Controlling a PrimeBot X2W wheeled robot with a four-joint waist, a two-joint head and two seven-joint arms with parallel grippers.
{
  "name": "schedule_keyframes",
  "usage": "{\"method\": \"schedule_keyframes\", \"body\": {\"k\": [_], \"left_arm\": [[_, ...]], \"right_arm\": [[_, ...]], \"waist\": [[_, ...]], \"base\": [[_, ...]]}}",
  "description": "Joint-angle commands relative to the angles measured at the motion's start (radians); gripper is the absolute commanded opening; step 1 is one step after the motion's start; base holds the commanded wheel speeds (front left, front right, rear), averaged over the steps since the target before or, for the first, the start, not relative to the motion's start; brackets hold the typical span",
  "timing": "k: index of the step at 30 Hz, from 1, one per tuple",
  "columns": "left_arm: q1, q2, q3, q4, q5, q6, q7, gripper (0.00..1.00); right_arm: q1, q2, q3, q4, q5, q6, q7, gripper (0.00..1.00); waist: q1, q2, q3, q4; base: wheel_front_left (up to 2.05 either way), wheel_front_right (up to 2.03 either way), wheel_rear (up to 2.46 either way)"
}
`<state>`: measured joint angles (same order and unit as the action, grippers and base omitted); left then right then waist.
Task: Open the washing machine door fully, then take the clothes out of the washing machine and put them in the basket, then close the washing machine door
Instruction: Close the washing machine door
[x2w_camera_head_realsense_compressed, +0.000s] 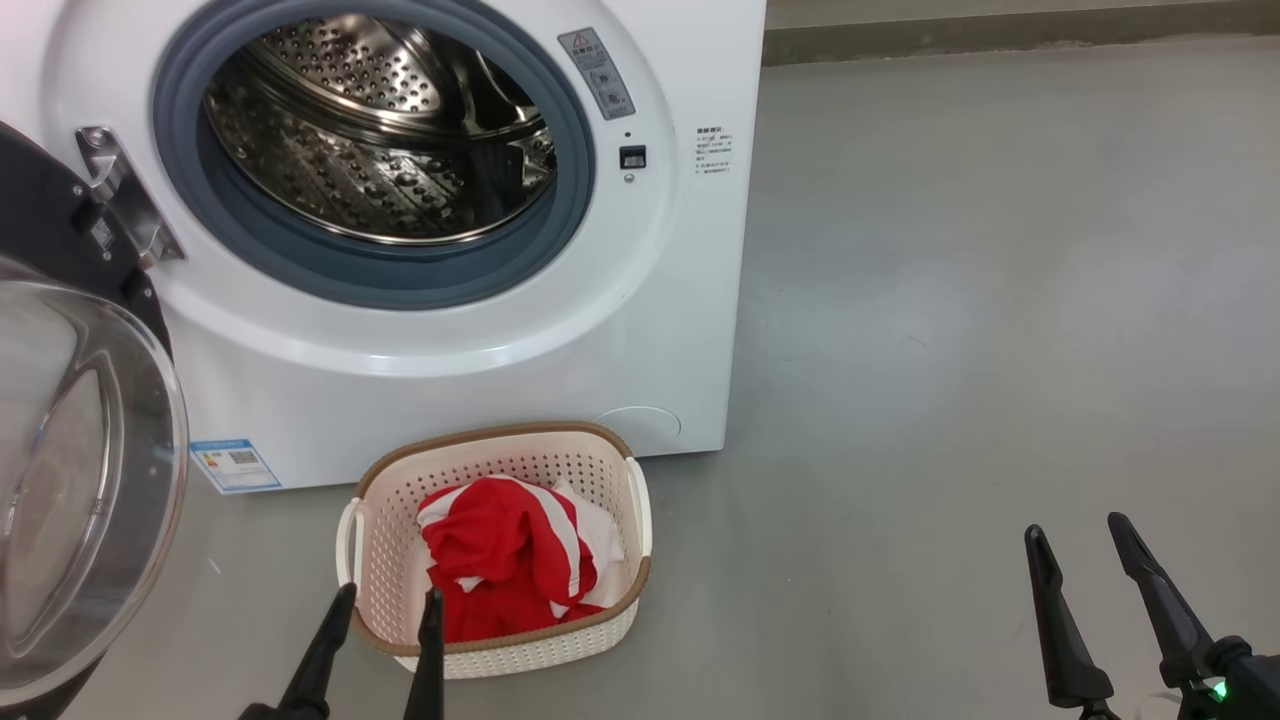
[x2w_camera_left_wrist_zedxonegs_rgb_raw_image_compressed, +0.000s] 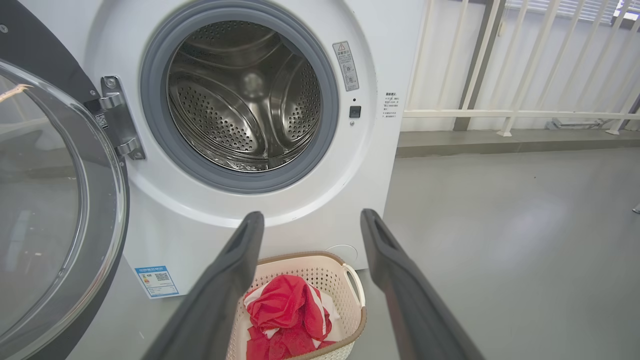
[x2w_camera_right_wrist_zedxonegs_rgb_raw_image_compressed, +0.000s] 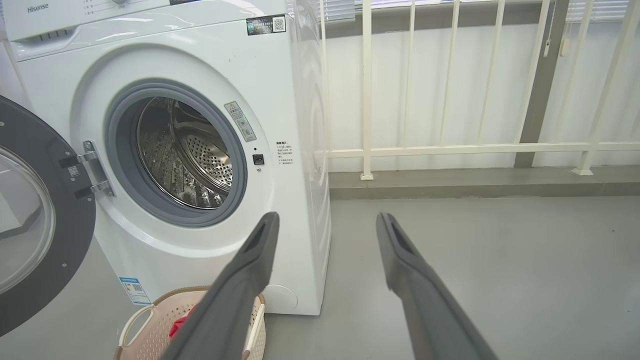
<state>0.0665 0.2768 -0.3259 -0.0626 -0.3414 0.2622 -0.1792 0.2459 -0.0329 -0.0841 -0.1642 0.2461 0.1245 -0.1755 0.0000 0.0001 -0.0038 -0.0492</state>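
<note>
The white washing machine (x2w_camera_head_realsense_compressed: 640, 330) (x2w_camera_left_wrist_zedxonegs_rgb_raw_image_compressed: 370, 165) (x2w_camera_right_wrist_zedxonegs_rgb_raw_image_compressed: 295, 100) stands with its steel drum (x2w_camera_head_realsense_compressed: 380, 130) bare inside. Its door (x2w_camera_head_realsense_compressed: 80, 480) (x2w_camera_left_wrist_zedxonegs_rgb_raw_image_compressed: 55, 200) (x2w_camera_right_wrist_zedxonegs_rgb_raw_image_compressed: 35, 220) hangs wide open on the left hinge. On the floor before the machine sits the cream basket (x2w_camera_head_realsense_compressed: 610, 470) (x2w_camera_left_wrist_zedxonegs_rgb_raw_image_compressed: 325, 267) (x2w_camera_right_wrist_zedxonegs_rgb_raw_image_compressed: 145, 320) with the red and white clothes (x2w_camera_head_realsense_compressed: 500, 560) (x2w_camera_left_wrist_zedxonegs_rgb_raw_image_compressed: 285, 310) lying in it. My left gripper (x2w_camera_head_realsense_compressed: 388, 595) (x2w_camera_left_wrist_zedxonegs_rgb_raw_image_compressed: 311, 217) is open, held up in the air above and short of the basket, holding nothing. Off to the right over bare floor, my right gripper (x2w_camera_head_realsense_compressed: 1075, 530) (x2w_camera_right_wrist_zedxonegs_rgb_raw_image_compressed: 326, 220) is open with nothing in it.
Grey floor (x2w_camera_head_realsense_compressed: 1000, 300) spreads to the right of the machine. A white railing (x2w_camera_right_wrist_zedxonegs_rgb_raw_image_compressed: 450, 149) on a low kerb runs along the back wall. The open door juts out at the left, close to my left arm.
</note>
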Motion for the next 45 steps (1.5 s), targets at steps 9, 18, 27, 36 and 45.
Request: {"method": "schedule_keyframes", "body": {"k": [9,18,27,36,45], "left_arm": [[-0.041,0.026,0.035,-0.025,0.023,0.026,-0.014,1.00],[-0.046,0.022,0.038,-0.041,0.029,0.054,-0.006,1.00],[-0.041,0.027,0.055,-0.062,0.033,0.084,-0.006,1.00],[-0.038,0.028,0.059,-0.081,0.040,0.109,0.003,1.00],[-0.032,0.024,0.068,-0.099,0.043,0.139,0.006,1.00]], "right_arm": [[-0.012,-0.017,0.022,-0.034,-0.007,0.006,-0.001,1.00],[-0.020,-0.017,0.027,-0.036,-0.013,0.006,-0.002,1.00],[-0.025,-0.017,0.034,-0.046,-0.018,0.006,0.002,1.00],[-0.028,-0.017,0.036,-0.051,-0.019,0.006,0.004,1.00],[-0.032,-0.017,0.035,-0.056,-0.022,0.006,0.007,1.00]], "waist": [[0.0000,-0.0001,0.006,0.017],[0.0000,-0.0001,0.008,0.089],[0.0000,-0.0001,0.001,0.207],[0.0000,-0.0001,0.003,0.331],[0.0000,-0.0001,0.003,0.419]], "base": [[0.00,0.00,0.00],[0.00,0.00,0.00],[0.00,0.00,0.00],[0.00,0.00,0.00],[0.00,0.00,0.00]]}}
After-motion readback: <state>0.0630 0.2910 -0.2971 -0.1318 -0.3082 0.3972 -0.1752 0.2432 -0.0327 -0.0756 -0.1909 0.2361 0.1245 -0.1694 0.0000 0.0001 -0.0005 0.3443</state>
